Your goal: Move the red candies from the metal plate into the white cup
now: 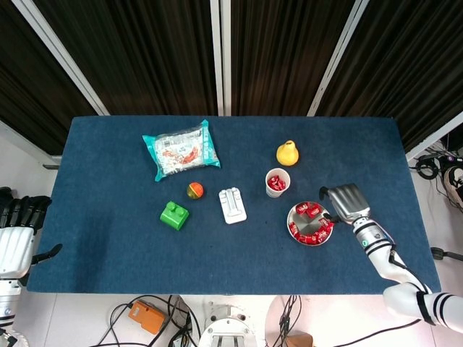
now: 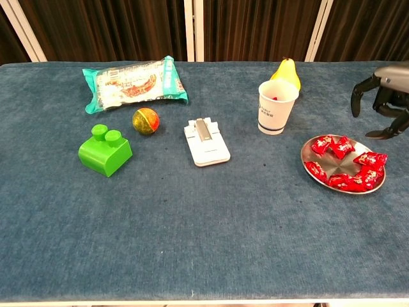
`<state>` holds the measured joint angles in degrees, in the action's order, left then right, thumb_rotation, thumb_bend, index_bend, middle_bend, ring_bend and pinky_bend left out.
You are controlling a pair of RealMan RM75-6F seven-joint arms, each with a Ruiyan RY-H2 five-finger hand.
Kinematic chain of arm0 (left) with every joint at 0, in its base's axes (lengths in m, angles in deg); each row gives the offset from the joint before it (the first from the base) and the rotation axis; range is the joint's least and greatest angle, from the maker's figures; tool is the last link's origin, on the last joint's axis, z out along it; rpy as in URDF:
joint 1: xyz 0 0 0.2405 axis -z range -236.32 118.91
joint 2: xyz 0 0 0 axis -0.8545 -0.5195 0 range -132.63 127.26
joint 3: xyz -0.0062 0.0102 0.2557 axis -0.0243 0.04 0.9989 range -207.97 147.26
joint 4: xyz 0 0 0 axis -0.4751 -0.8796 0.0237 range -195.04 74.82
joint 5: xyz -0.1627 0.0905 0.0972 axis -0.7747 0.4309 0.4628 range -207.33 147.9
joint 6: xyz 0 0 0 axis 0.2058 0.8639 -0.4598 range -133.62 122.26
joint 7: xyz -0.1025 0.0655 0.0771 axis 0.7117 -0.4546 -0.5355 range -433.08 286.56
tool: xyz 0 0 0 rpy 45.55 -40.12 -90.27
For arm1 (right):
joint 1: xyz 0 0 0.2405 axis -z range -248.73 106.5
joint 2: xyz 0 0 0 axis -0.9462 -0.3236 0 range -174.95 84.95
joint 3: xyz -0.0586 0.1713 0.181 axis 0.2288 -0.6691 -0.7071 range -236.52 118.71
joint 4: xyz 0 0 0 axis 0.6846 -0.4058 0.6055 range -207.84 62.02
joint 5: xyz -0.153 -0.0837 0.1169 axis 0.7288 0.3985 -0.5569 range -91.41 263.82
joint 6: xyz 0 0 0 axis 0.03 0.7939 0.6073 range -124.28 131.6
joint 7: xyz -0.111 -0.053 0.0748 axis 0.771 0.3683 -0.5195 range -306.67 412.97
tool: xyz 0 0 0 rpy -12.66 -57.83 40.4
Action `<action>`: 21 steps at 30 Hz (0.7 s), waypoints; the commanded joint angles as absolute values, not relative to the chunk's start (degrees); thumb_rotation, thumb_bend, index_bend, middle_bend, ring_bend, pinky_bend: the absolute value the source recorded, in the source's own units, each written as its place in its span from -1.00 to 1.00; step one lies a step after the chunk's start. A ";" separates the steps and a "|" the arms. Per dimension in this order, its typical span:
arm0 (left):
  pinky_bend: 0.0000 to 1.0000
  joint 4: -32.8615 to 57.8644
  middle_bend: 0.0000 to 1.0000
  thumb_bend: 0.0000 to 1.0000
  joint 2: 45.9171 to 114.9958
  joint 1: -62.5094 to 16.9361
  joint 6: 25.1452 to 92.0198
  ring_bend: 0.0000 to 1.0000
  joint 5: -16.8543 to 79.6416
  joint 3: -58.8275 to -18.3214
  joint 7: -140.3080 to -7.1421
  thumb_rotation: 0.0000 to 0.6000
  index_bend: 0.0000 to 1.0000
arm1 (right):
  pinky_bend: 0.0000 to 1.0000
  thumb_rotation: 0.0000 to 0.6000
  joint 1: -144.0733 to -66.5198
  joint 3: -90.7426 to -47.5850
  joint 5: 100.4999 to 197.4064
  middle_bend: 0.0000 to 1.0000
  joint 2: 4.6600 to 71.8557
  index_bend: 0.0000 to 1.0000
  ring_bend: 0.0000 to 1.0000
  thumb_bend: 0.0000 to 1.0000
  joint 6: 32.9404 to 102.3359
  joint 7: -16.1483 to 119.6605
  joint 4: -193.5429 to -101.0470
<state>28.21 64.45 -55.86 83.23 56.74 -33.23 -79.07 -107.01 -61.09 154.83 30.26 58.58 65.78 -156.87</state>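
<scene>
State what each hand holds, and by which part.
Nothing is held. The right hand hangs empty, fingers apart, beside the metal plate. The left hand is off the table, empty.

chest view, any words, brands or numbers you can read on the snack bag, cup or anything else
Teal and white snack bag: red printing on its face, too blurred to read.
White paper cup: a small dark line of print about halfway up its side, too small to read.
White rectangular device: no marking visible.
Red wrapped candies on the round metal plate: no legible print.

Silver-backed right robot hand [image 1: 346, 202] with black fingers [image 2: 356, 100], white forearm.
</scene>
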 commanded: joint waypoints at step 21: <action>-1.00 28.94 -0.71 -1.00 63.70 -56.70 84.14 -0.93 56.49 -33.08 -79.39 1.00 -0.73 | 1.00 1.00 -110.06 -62.39 158.09 0.88 41.08 0.08 1.00 -0.08 52.98 65.97 -145.56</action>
